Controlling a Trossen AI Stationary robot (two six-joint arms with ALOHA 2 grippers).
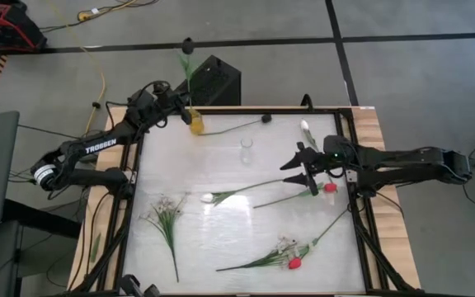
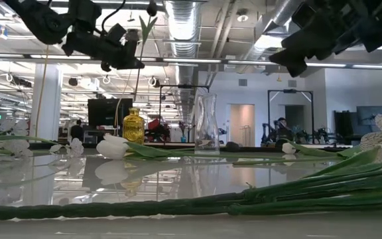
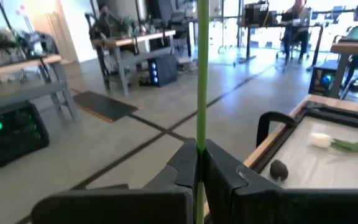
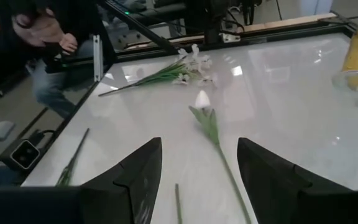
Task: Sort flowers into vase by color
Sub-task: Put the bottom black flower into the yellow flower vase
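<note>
Green, thin and light, the dark-headed flower (image 1: 187,58) flexes easily; you grip mid-stem. The left pincer (image 1: 190,111) is clamped on it above the yellow vase (image 1: 196,124), at 11 o'clock on the worktop (image 1: 221,165). The clear vase (image 1: 246,149) appears empty. The right pincer (image 1: 299,170) hovers apart over the white flower (image 1: 209,198).

Flowers, vases and arms, counted

Two red tulips (image 1: 330,187) (image 1: 294,263), two white tulips (image 1: 207,198) (image 1: 304,126), two dark-headed flowers (image 1: 187,43) (image 1: 265,119), two white-blossom sprigs (image 1: 165,209) (image 1: 284,244); one yellow vase (image 1: 196,124), one clear vase (image 1: 246,148); two arms.
</note>
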